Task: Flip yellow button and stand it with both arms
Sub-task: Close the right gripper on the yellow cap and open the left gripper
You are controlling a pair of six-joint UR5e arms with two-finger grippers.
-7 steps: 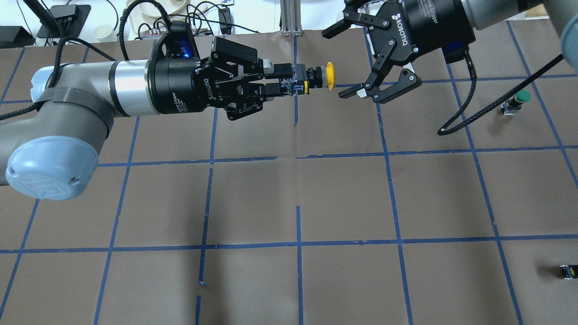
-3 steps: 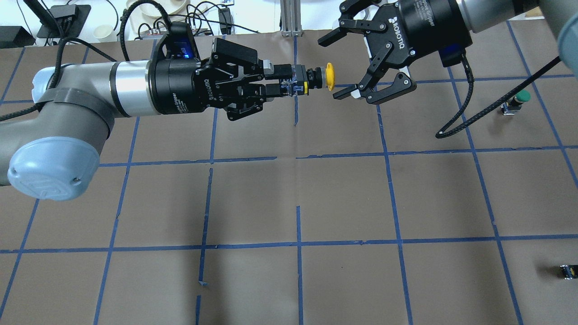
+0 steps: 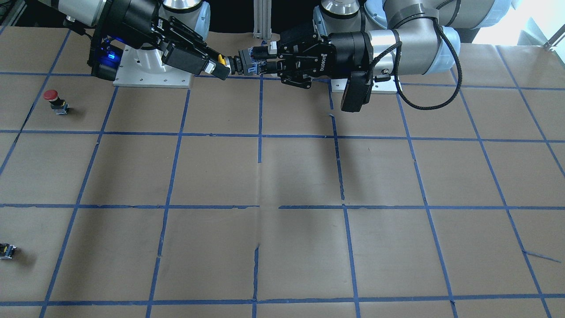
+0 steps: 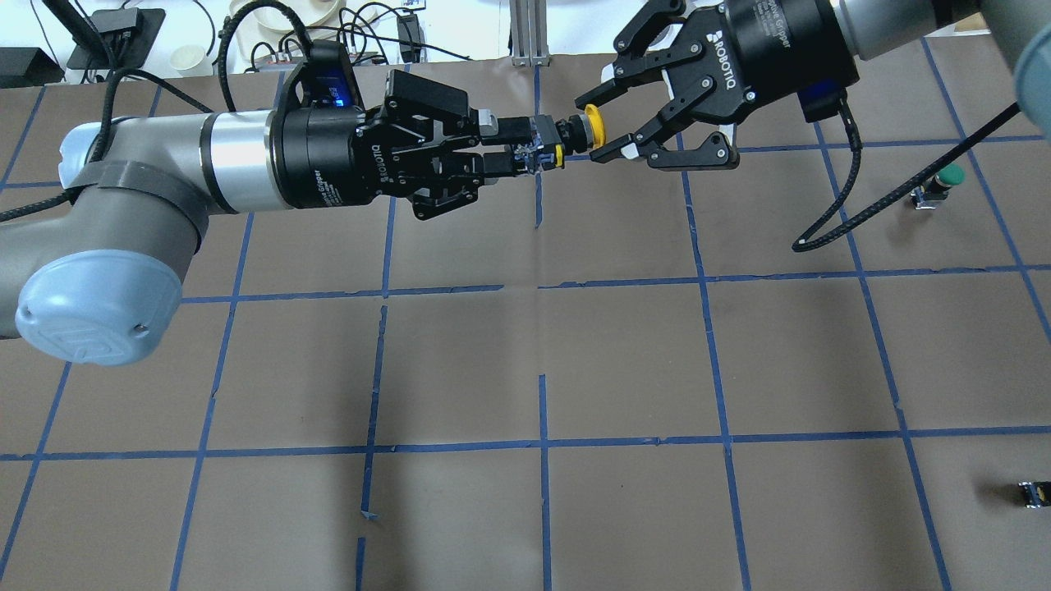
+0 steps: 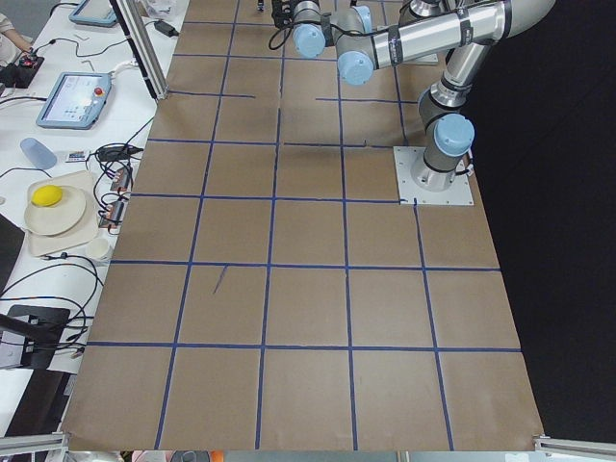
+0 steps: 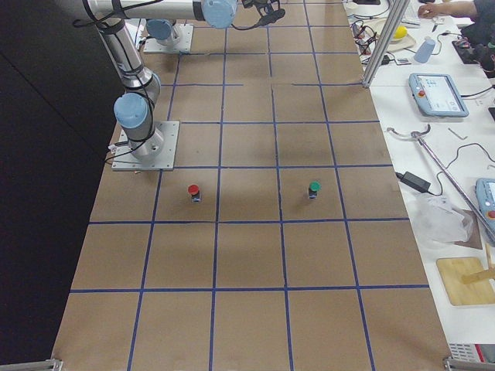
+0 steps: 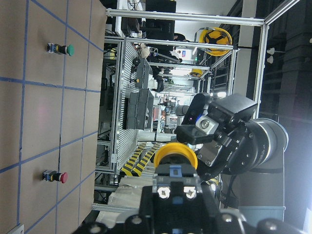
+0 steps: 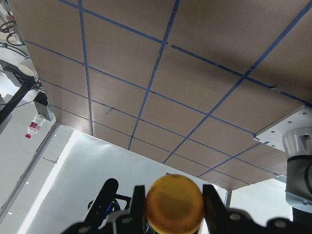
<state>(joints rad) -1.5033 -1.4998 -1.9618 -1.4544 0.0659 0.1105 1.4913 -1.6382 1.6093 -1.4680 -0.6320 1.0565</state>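
Observation:
The yellow button (image 4: 597,132) is held in the air, lying sideways, its yellow cap pointing at my right gripper. My left gripper (image 4: 516,145) is shut on its black-grey body. My right gripper (image 4: 597,129) is open, its jaws narrowed, one finger close on each side of the cap. In the front-facing view the two grippers meet at the button (image 3: 223,60). The left wrist view shows the cap (image 7: 175,155) from behind. The right wrist view shows the cap (image 8: 174,204) between the fingers (image 8: 212,204).
A green-capped button (image 4: 944,182) stands at the right of the table. A red-capped button (image 3: 53,100) stands nearer the robot's base. Its black body with a yellow mark (image 4: 1033,492) shows at the right edge of the top view. Brown paper with blue tape lines covers the table.
My right gripper has moved left onto the yellow cap and its jaws have narrowed around it. The left gripper and button have stayed still.

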